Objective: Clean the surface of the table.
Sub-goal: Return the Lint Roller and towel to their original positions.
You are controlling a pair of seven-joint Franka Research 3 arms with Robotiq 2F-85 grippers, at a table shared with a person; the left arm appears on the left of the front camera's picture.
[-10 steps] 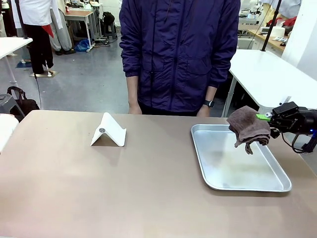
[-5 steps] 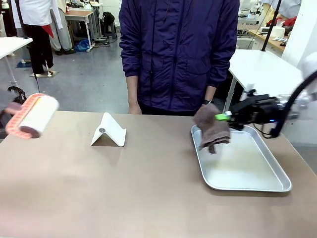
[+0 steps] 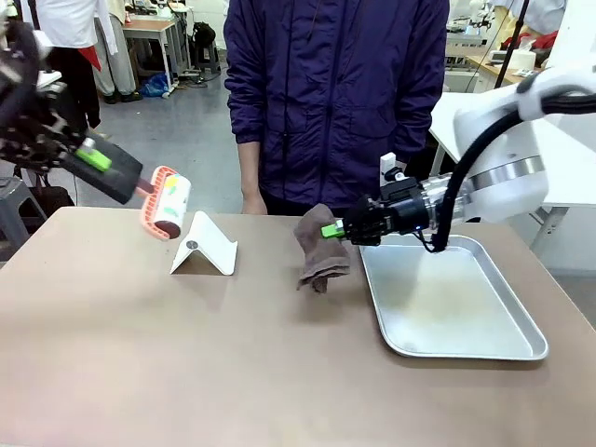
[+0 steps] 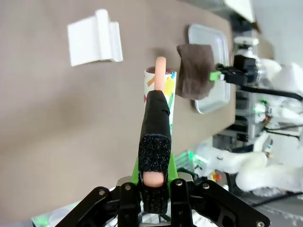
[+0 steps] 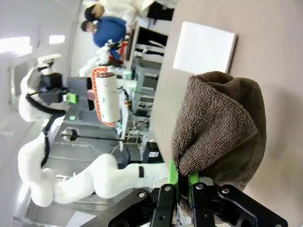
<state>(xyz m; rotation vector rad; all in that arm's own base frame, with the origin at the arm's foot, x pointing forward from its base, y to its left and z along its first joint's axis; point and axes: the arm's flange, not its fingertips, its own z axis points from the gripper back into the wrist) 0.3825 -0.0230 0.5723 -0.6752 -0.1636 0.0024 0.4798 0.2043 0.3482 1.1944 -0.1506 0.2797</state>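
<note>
The taupe-brown table (image 3: 233,363) spans the front view. My right gripper (image 3: 337,229) is shut on a folded brown cloth (image 3: 321,250), which hangs just above the table left of the silver tray (image 3: 466,321); the cloth (image 5: 218,137) hangs from the green pads in the right wrist view. My left gripper (image 3: 98,160) is shut on the handle of a lint roller (image 3: 166,203), held in the air above the table's far left. In the left wrist view the roller (image 4: 160,92) points away from the fingers, over the table (image 4: 57,123).
A white folded stand (image 3: 205,247) sits on the table just right of the roller in the front view. A person in a dark blue jacket (image 3: 335,102) stands at the far edge, hands down. White tables (image 3: 503,140) stand behind at right.
My right gripper carried the cloth leftward, off the tray and over the bare table. My left arm came in from the left and lifted the lint roller toward the white stand.
</note>
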